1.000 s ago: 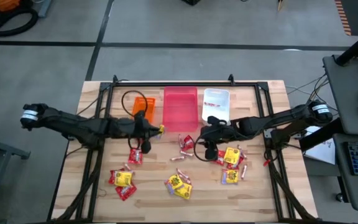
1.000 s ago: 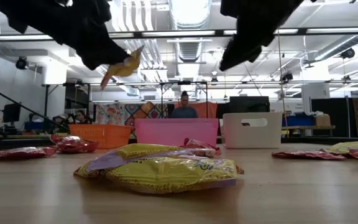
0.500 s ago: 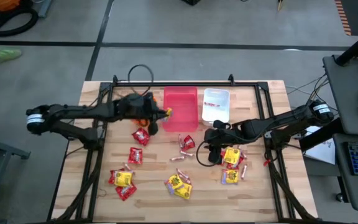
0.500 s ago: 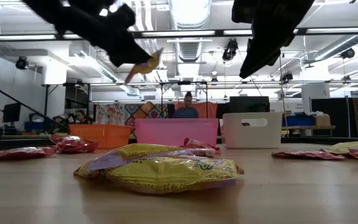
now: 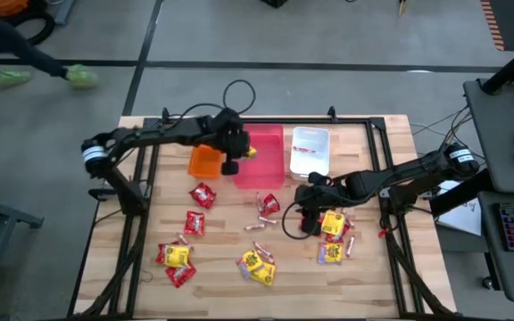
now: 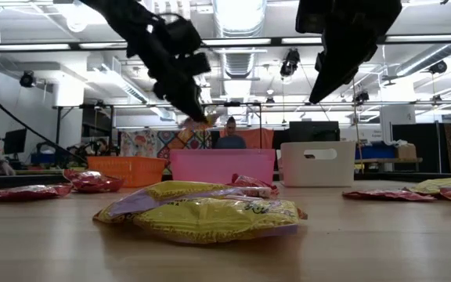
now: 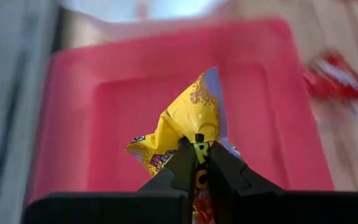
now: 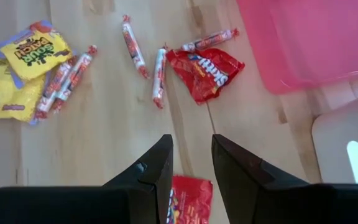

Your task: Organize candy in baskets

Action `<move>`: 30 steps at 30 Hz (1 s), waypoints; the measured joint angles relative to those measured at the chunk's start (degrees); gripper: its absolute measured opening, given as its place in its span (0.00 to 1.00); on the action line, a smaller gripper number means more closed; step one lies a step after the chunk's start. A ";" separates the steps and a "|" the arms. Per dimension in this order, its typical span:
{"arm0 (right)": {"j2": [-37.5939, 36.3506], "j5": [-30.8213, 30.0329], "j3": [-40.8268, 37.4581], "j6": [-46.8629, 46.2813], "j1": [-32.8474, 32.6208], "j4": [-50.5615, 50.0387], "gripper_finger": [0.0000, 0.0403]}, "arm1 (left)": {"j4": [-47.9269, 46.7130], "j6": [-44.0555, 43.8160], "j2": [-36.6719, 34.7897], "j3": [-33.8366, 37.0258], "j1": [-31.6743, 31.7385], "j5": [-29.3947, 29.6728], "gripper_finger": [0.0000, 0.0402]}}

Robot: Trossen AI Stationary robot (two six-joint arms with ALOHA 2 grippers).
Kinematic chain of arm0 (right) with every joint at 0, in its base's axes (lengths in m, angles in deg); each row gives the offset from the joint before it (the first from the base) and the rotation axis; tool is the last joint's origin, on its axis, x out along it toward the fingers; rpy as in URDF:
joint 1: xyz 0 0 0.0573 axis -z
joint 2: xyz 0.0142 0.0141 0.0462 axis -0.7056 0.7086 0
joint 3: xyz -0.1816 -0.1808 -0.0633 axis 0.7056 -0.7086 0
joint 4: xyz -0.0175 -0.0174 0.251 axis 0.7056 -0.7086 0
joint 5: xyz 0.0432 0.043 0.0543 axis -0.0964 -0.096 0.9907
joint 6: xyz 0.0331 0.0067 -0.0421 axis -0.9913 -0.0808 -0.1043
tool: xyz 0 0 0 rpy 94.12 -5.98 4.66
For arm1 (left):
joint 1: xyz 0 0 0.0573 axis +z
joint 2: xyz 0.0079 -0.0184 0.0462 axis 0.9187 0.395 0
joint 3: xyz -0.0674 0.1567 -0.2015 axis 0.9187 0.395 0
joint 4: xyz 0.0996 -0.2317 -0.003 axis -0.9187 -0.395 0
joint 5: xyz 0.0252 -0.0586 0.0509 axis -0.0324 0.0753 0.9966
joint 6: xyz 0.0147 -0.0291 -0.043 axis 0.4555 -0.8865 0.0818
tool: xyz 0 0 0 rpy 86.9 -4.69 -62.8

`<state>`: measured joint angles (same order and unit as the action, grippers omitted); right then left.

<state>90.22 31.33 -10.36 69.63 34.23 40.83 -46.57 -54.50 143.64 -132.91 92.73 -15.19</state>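
In the high view, the left gripper (image 5: 237,153) is seen at the upper centre of the frame, over the left edge of the larger pink-red rectangular plastic basket (image 5: 261,165), with a crinkled yellow candy packet with red print (image 5: 249,152) pinched between its closed fingers; the small orange plastic basket (image 5: 205,161) stands just to its left and the white translucent plastic basket (image 5: 310,152) to the right of the pink one. The right gripper (image 5: 300,214) is held right of centre, above loose candy, its fingers partly parted and nothing gripped. No candy can be made out inside the pink or orange basket, so the sorting is judged barely begun: red square packets (image 5: 203,194), yellow packets (image 5: 257,264) and thin red-and-white sticks (image 5: 259,226) are left scattered across the lower half of the wooden table (image 5: 373,276). In the low view, the yellow packet is seen hanging above the pink basket, with a person visible beyond the table. In the left wrist view, the packet is clamped above the pink basket's floor. In the right wrist view, parted empty fingers are seen over a red packet (image 8: 205,71) and several sticks (image 8: 160,76); nothing is seen blocking the drop.
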 joint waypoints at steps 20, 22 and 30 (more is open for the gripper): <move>0.15 -0.58 -0.03 0.75 -0.49 0.91 0.26 | -13.75 23.61 15.39 -17.78 2.97 -1.10 0.01; 0.15 -0.58 -0.04 0.74 -0.49 0.94 0.26 | -13.77 26.32 16.22 -18.31 3.17 -0.98 0.01; 0.17 -0.58 -0.09 0.71 -0.49 0.93 0.26 | -12.36 29.70 19.82 -20.15 4.28 4.53 0.02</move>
<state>90.40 30.74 -10.45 70.34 33.74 41.76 -58.94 -24.79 163.45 -153.06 97.00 -10.66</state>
